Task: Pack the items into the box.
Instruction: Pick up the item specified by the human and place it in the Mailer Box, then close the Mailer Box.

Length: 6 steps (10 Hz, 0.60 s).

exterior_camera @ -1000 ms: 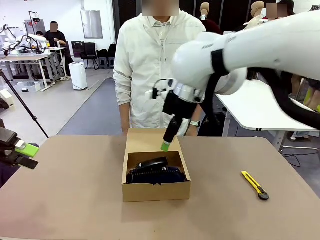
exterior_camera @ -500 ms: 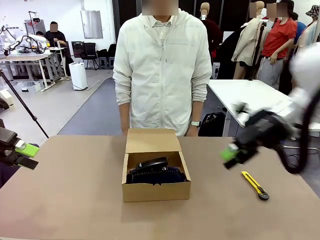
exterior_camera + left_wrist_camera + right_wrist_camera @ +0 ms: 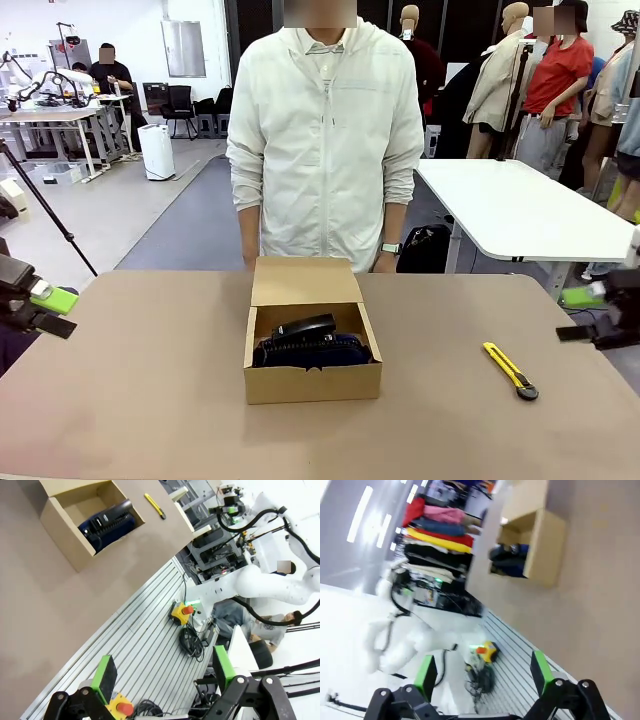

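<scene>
Here, the left gripper point(image 3: 55, 312) hangs at the table's left edge with its jaws spread wide and nothing between its green pads. The right gripper point(image 3: 578, 315) sits at the right edge, likewise wide apart and empty. The box point(image 3: 312, 382) stands on the table point(image 3: 140, 400) between the two, well apart from each, its flap lid tipped up at the far side toward the person point(image 3: 325, 150). Inside it lies the dark blue pouch point(image 3: 330, 352), reaching from wall to wall, with the black stapler point(image 3: 303, 327) resting on top of it. In the left wrist view the box sits far ahead of that gripper's fingers, up and to the left, the pouch showing through its open top. In the right wrist view, which is blurred, the box lies far ahead of the fingers, up and to the right. The yellow-and-black knife point(image 3: 510, 370) lies flat on the table between the box and the right gripper, nearer the gripper, touching neither.
</scene>
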{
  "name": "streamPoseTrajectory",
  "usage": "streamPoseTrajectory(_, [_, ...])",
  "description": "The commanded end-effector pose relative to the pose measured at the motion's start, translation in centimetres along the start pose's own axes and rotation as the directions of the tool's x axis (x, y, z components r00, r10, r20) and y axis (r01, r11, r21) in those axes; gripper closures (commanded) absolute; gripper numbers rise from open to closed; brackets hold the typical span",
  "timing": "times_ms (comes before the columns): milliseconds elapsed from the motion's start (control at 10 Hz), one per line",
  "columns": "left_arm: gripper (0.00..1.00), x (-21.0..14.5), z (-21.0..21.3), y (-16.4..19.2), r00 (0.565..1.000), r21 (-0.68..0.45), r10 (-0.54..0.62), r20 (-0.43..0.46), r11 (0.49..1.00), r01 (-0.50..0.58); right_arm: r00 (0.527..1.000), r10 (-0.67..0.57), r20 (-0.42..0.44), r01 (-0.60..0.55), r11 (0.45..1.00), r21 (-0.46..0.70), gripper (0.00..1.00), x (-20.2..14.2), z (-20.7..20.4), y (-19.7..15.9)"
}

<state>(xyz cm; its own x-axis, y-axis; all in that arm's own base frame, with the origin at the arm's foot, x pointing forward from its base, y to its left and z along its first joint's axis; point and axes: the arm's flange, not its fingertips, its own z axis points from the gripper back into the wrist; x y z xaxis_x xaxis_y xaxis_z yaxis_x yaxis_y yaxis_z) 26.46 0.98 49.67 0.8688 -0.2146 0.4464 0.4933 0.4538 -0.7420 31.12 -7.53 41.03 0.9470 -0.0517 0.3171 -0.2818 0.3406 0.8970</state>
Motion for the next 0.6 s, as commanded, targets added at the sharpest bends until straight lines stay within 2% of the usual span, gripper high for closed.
streamPoseTrajectory(0, [0.0,0.06,0.03,-0.03,1.0,-0.02,-0.008,0.009,1.0,0.008,1.0,-0.008,0.028,0.006,0.998,0.066,0.0,-0.12,0.61,1.2])
streamPoseTrajectory(500, [0.0,0.06,0.03,-0.03,1.0,-0.02,-0.008,0.009,1.0,0.008,1.0,-0.008,0.028,0.006,0.998,0.066,0.0,-0.12,0.61,1.2])
